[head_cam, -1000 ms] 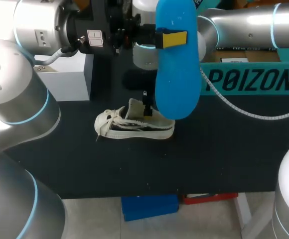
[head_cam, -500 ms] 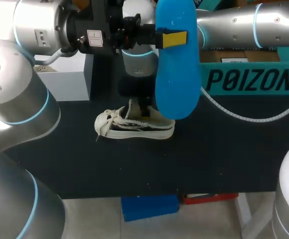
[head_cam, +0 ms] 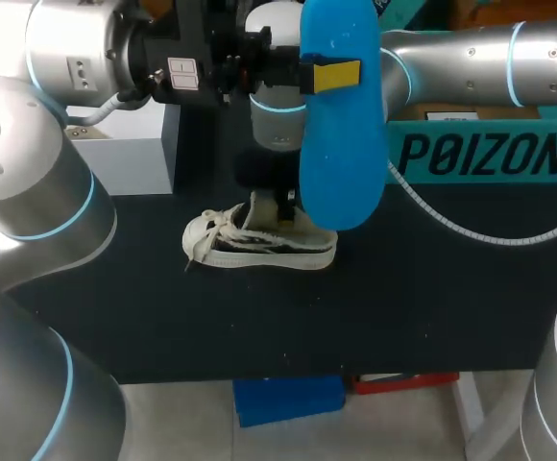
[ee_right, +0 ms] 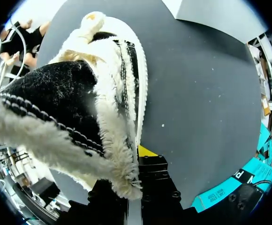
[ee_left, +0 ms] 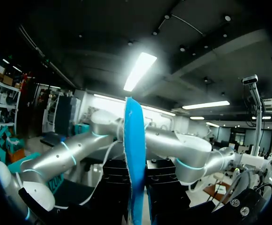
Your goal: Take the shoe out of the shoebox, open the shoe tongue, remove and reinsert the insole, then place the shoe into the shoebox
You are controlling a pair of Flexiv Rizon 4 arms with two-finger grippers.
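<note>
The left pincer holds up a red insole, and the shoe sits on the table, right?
No, the insole is blue, not red, as the head view shows. The left pincer does hold it up, and the shoe sits on the table.

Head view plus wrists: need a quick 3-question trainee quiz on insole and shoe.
1. True or false: the blue insole lies inside the shoe.
2. Fill in: the right end effector is shut on the ___.
3. Which one holds the insole up above the table?
A. left end effector
B. right end effector
C. neither

Key:
1. False. It is held up in the air, out of the shoe.
2. Shoe.
3. A.
</note>
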